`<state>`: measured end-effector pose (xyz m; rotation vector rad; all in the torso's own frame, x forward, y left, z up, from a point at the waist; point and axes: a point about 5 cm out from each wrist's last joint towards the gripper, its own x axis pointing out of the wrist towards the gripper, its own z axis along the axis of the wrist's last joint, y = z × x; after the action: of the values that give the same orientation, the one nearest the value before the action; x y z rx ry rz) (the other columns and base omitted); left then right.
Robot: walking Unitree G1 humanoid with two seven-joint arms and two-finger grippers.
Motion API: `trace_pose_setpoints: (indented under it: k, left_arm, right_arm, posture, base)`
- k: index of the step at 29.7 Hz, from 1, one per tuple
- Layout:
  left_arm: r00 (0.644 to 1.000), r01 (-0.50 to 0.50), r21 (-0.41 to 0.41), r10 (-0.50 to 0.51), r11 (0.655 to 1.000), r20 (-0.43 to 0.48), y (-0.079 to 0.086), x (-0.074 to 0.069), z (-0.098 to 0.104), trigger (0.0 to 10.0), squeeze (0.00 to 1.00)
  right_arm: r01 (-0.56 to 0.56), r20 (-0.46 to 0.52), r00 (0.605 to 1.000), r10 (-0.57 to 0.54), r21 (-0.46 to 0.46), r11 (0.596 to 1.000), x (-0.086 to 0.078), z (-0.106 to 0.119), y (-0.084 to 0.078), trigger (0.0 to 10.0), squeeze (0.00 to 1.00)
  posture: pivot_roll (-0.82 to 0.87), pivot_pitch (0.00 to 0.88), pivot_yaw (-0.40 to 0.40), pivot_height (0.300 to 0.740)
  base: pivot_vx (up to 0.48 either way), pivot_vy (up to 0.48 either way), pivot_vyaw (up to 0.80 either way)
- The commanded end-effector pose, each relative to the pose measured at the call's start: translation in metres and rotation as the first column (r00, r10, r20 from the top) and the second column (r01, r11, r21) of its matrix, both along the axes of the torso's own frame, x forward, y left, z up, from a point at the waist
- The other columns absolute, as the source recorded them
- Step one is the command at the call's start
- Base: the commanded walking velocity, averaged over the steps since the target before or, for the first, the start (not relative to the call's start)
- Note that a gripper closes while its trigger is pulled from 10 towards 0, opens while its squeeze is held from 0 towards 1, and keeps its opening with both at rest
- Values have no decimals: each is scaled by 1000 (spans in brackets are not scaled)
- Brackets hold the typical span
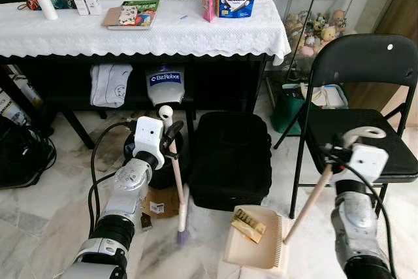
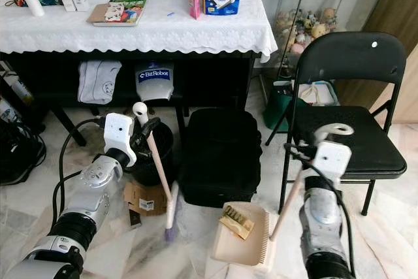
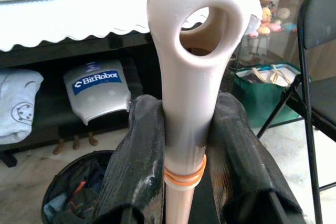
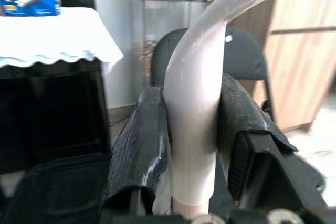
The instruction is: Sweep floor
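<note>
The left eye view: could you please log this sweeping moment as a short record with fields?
left gripper: shut on the pale-handled small broom, bristles on the marble floor
right gripper: shut on the cream plastic dustpan's handle
dustpan: on the floor, holding a crumpled gold wrapper
nearby: flat cardboard piece beside the broom; black bag; black folding chair

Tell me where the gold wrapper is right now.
The gold wrapper lies in the beige dustpan on the floor, in front of the black bag and left of the folding chair.
</note>
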<state>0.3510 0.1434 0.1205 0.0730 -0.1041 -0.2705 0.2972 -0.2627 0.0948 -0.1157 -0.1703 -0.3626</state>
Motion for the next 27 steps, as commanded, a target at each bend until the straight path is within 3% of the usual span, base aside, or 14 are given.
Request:
trace_pose_setpoints:
  k: [1, 10, 16, 27]
  left_arm:
    - [999, -6, -23, 7, 1000, 46, 3, 4, 10, 10000, 0]
    - [999, 23, -49, -21, 999, 39, -5, 3, 9, 10000, 0]
    - [998, 46, -59, -43, 997, 42, -6, 0, 7, 10000, 0]
    - [998, 53, -54, -51, 997, 44, 1, -4, 3, 10000, 0]
  right_arm:
    - [28, 68, 997, -24, -47, 999, 1, 18, -7, 10000, 0]
    - [33, 50, 998, -28, -94, 995, 1, 17, -4, 10000, 0]
    - [-57, 67, 996, 60, -44, 997, 6, 14, 24, 10000, 0]
    - [-95, 91, 992, 93, 25, 995, 4, 15, 51, 10000, 0]
  posture:
    - [-92, 0, 14, 740]
    - [-91, 0, 21, 740]
    - [-91, 0, 24, 740]
    - [-90, 0, 20, 740]
  base:
    - [0, 0, 0]
    - [0, 0, 0]
    - [0, 0, 0]
    - [0, 0, 0]
